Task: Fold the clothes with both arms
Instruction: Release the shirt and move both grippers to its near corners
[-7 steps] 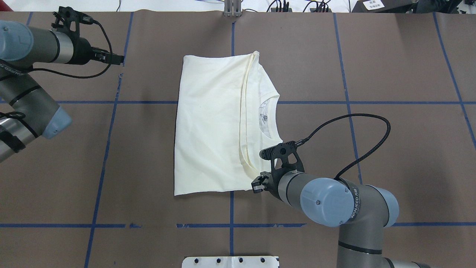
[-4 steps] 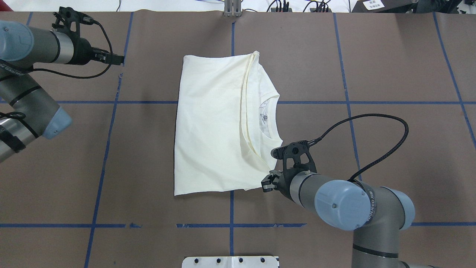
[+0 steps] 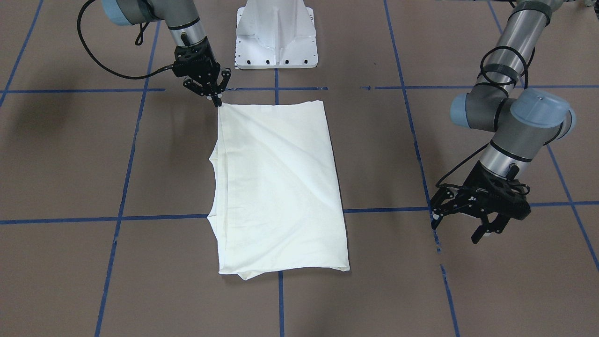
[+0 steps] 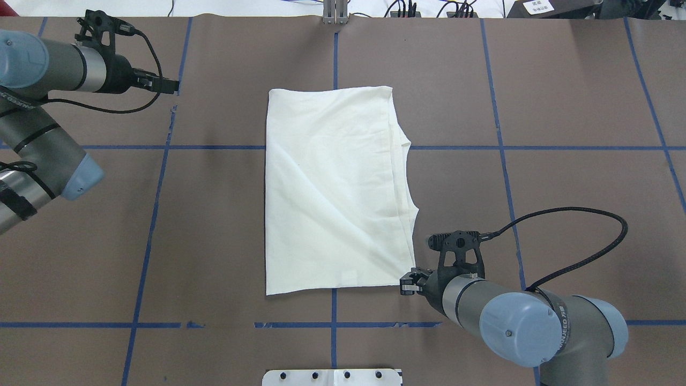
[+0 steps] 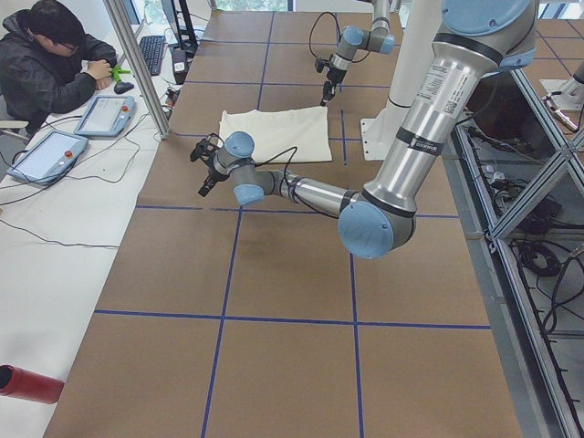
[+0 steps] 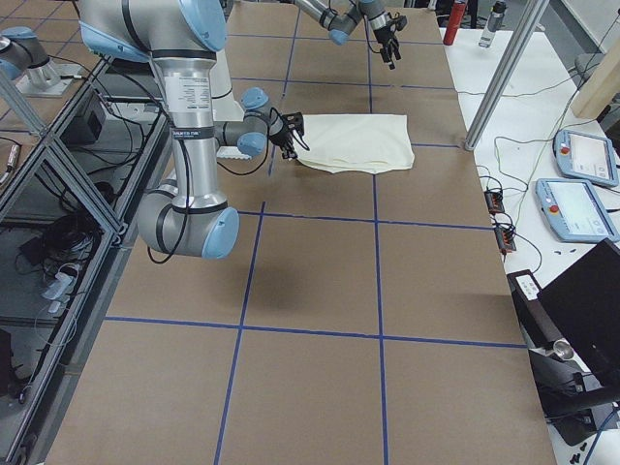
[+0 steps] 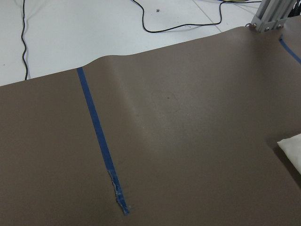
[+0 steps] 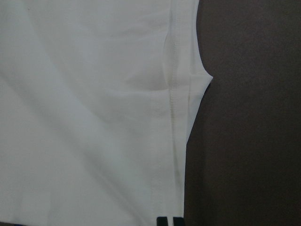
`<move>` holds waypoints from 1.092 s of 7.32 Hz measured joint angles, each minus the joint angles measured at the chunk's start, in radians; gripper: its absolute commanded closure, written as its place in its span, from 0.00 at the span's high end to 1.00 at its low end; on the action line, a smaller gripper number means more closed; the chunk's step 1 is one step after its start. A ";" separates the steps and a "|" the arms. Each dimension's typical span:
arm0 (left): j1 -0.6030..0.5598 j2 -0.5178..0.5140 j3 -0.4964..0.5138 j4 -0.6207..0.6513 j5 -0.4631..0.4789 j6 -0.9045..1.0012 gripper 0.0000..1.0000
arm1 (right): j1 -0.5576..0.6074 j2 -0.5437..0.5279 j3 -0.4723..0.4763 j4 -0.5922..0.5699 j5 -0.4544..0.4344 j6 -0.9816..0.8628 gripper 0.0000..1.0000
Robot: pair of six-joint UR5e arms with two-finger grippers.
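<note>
Right pincer [image 4: 408, 281] pressed together on the corner of the shirt [image 4: 332, 187] nearest the robot's right side, fingertips [image 8: 162, 221] pinching the stitched hem, low over the desk [image 4: 563, 96]. Left pincer [image 3: 455, 231] spread wide, hovering over bare desk toward the far side, well apart from the cloth.

Shirt near the middle of the desk, folded into 1 rough rectangle, long side running away from the robot, plain cream side up. Soft diagonal crease across the top layer, ending at the pinched corner. Along the robot's right edge, an under layer peeking out past the top one, with a shallow curved notch. Laid over the crossing of 2 blue tape lines [image 4: 536, 147].

White pedestal base [image 3: 276, 32] beside the near edge of the desk. Off to the far side, a person [image 5: 50, 55] seated at a white side table.
</note>
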 measured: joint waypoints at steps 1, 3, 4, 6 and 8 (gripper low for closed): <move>0.000 0.000 -0.002 0.000 -0.001 0.000 1.00 | -0.006 0.005 0.010 0.001 -0.004 0.021 1.00; 0.002 0.001 -0.028 0.003 -0.010 -0.074 1.00 | 0.024 0.013 0.058 0.052 0.015 0.037 1.00; 0.018 0.017 -0.081 0.006 -0.030 -0.166 1.00 | 0.052 0.010 0.069 0.115 0.039 0.058 1.00; 0.112 0.117 -0.271 0.009 -0.043 -0.374 1.00 | 0.125 -0.011 0.072 0.165 0.071 0.117 1.00; 0.290 0.245 -0.485 0.013 0.077 -0.642 0.99 | 0.212 -0.039 0.070 0.131 0.131 0.259 0.98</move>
